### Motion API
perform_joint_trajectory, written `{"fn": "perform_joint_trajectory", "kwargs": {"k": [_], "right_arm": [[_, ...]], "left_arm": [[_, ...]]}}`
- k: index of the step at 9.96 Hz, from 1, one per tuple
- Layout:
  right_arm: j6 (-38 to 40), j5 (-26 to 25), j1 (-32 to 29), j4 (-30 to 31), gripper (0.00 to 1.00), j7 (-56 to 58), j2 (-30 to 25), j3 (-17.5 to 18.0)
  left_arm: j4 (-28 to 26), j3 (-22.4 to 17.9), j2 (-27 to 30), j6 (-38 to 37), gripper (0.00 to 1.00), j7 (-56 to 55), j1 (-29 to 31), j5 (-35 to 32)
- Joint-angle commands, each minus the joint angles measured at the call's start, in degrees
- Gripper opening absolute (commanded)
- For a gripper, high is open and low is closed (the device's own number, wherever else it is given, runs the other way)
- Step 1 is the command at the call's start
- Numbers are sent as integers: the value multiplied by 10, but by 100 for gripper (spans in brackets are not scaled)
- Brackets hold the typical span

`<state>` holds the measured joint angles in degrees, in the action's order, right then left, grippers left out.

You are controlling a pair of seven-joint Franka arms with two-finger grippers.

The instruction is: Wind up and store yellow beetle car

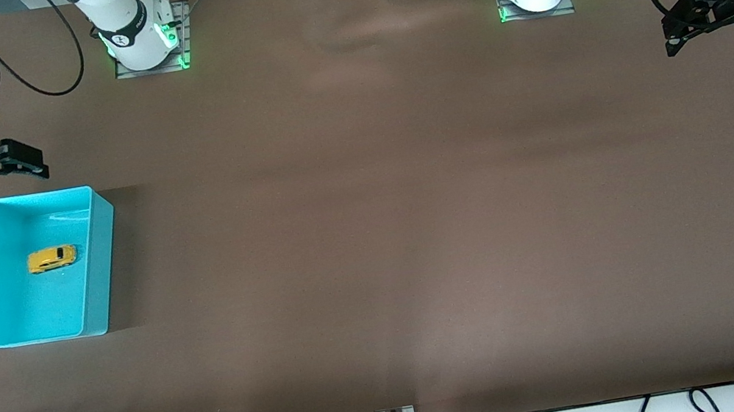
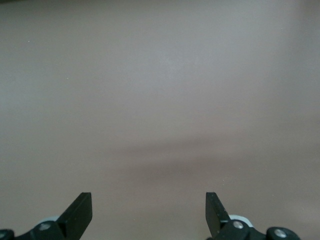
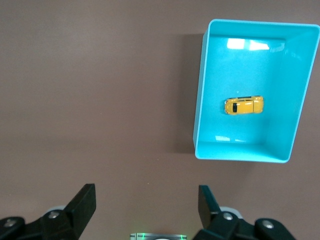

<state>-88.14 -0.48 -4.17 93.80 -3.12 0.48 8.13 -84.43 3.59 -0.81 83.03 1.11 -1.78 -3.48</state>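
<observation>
The tiny yellow-orange beetle-shaped toy car (image 1: 52,259) lies on the floor of the turquoise plastic bin (image 1: 98,281), nothing else with it, so storing looks done. My right tool (image 1: 24,162), released, hangs just off the bin's rim; my left tool (image 1: 681,30) waits spread over bare brown worktop (image 1: 386,232).

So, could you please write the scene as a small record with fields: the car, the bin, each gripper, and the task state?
yellow beetle car: lying inside the turquoise bin, on its floor
turquoise bin: on the brown table, at the right arm's end
right gripper: open, empty, over the table beside the bin
left gripper: open, empty, waiting over the left arm's end of the table
task state: car appears stored
</observation>
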Motion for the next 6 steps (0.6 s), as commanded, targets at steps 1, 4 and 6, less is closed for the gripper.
{"fn": "perform_joint_trajectory", "kwargs": {"k": [1,4,6], "right_arm": [[-37,8,-14,87,100,-19,-63,3],[-34,8,-27,82,100,-8,-61,-2],[-40,7,-26,80,100,-7,-60,1]], "left_arm": [[8,2,3,-8,100,-6,-2,-7],[8,0,3,-9,100,-3,-2,-7],[7,0,3,-9,100,-6,-2,-7]]}}
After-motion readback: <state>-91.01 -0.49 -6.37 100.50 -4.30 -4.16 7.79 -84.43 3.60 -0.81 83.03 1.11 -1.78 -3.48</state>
